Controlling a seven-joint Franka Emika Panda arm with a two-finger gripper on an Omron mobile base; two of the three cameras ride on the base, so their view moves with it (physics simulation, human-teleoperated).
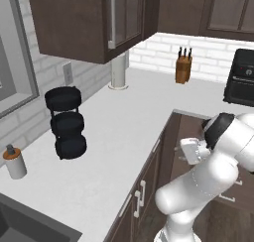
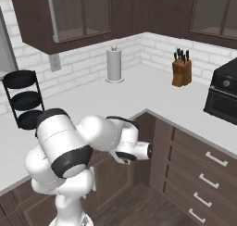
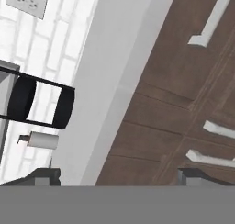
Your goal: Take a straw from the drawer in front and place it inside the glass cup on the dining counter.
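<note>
The gripper faces the dark cabinet fronts with its fingers spread apart, holding nothing. A shut drawer lies ahead. On the counter stand a black tiered rack, soap dispenser, paper towel roll and knife block.

left base: behind arm, high, looks down over white counter corner | right base: same corner from other side; both share knife block, black rack | hand: close, rolled, facing dark cabinet fronts
</note>
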